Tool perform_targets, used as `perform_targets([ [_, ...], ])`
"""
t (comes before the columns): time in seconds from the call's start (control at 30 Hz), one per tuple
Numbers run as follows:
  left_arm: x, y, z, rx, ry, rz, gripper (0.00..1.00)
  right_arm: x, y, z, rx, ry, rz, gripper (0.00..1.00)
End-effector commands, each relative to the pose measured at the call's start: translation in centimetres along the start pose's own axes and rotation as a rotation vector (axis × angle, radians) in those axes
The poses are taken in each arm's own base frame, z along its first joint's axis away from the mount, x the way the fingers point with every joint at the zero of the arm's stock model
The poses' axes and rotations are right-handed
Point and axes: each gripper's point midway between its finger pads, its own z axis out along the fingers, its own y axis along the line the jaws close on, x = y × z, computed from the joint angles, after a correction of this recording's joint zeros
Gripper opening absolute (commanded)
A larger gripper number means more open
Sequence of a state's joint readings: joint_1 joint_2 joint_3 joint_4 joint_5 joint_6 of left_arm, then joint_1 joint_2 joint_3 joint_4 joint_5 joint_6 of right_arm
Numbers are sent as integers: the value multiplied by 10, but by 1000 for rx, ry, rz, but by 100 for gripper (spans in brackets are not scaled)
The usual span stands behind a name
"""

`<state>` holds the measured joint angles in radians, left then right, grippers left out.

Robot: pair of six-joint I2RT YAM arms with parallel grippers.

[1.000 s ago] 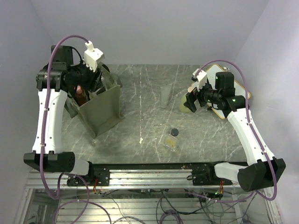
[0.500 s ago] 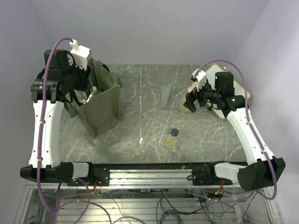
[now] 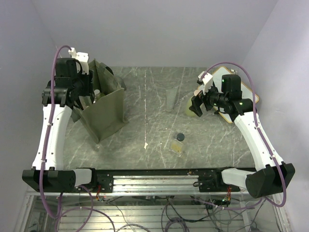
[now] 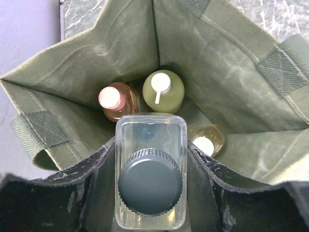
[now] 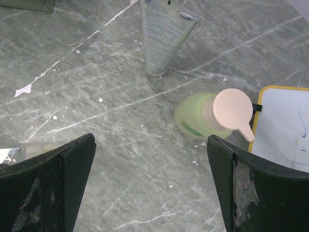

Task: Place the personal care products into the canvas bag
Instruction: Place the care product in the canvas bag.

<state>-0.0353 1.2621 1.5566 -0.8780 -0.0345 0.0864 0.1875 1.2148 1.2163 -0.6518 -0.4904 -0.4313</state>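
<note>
In the left wrist view my left gripper point(image 4: 150, 166) is shut on a clear square bottle point(image 4: 150, 135) with a dark cap, held above the open mouth of the olive canvas bag point(image 4: 241, 101). Inside the bag stand an orange bottle point(image 4: 116, 100), a yellow-green bottle point(image 4: 163, 91) and a pale bottle with a white cap point(image 4: 206, 143). My right gripper point(image 5: 152, 169) hangs open over the table just short of a pale green pump bottle point(image 5: 200, 118). A translucent grey tube point(image 5: 163, 36) stands beyond it. Another clear square bottle point(image 3: 178, 143) with a dark cap rests on the table.
A wood-framed whiteboard point(image 3: 231, 92) lies at the right, near the green pump bottle. The bag point(image 3: 104, 113) stands at the table's left, with my left gripper point(image 3: 86, 95) above its opening. White flecks dot the marble tabletop point(image 3: 145, 121).
My left wrist has swung left and back over the bag with the clear bottle in its grip. The right arm has not moved.
</note>
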Motion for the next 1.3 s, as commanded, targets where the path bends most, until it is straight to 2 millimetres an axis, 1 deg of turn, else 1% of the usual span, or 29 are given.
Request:
perform_targets([
  [0.0,-51,17,-12,-86,-232,-59,7,-5,1,1,-4,-19,-23,100],
  [0.3,-32,14,19,-87,-184,-102,7,-5,2,0,-4,-18,-24,100],
  [0.57,-23,13,35,-102,-186,-185,7,-6,3,-2,-1,-23,-24,100],
  [0.83,-6,4,64,-88,-102,-270,7,-7,3,-2,-5,-22,-23,100],
  [0.97,-1,4,73,-113,-90,-301,7,-6,3,-2,-5,-21,-25,100],
  [1.27,10,-16,88,-108,-59,-316,8,-7,3,1,-9,-17,-31,100],
])
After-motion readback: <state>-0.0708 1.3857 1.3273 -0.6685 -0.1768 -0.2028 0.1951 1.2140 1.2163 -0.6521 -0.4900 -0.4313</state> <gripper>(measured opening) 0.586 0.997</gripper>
